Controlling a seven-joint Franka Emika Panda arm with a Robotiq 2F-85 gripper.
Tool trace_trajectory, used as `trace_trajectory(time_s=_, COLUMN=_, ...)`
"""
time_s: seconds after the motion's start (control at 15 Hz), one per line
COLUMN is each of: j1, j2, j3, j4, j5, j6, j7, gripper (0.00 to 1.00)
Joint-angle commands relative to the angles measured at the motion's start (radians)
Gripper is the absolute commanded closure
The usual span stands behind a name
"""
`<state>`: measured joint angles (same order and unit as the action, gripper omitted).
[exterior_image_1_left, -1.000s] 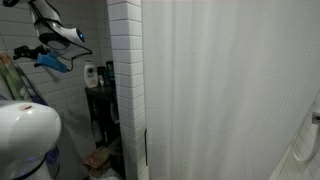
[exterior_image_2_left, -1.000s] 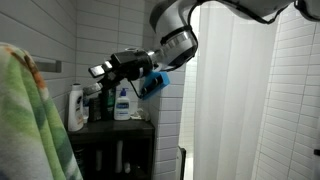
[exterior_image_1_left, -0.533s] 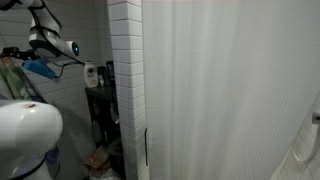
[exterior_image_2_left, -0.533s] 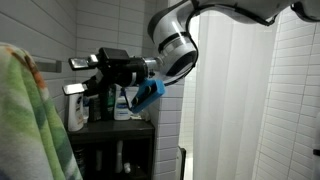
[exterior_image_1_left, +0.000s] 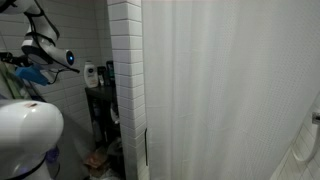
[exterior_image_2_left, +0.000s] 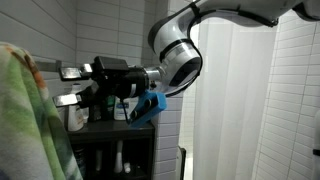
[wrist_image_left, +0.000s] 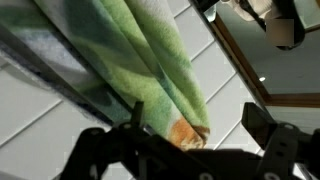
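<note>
In an exterior view the arm (exterior_image_1_left: 46, 49) reaches past a white bottle (exterior_image_1_left: 90, 74) whose label is too small to read. In an exterior view the pincer (exterior_image_2_left: 70, 86) stands apart, just beside the hanging green towel (exterior_image_2_left: 24, 125). The wrist view shows the towel draped beyond the spread fingers (wrist_image_left: 136, 120), unclamped.

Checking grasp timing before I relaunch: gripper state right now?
Gripper: open, holding nothing; jaws spread wide right at the hanging green towel. Whether they touch it cannot be told.
</note>
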<state>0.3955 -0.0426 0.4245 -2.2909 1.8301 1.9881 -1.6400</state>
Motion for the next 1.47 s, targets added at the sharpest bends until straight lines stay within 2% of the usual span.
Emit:
trace_trajectory(time_s=0.0, j1=0.021, j2=-0.026, j3=0.018, j4=-0.028, j5=0.037, j6=0.077, j7=-0.056, gripper=0.00)
trace_trajectory(time_s=0.53, j1=0.053, j2=0.001, j3=0.059, j4=0.025, j5=0.014, j6=0.314, j7=-0.210, gripper=0.00)
trace_trajectory(time_s=1.4, j1=0.091, j2=0.058, j3=0.095, j4=0.097, j5=0.005, j6=0.458, j7=-0.280, gripper=0.00)
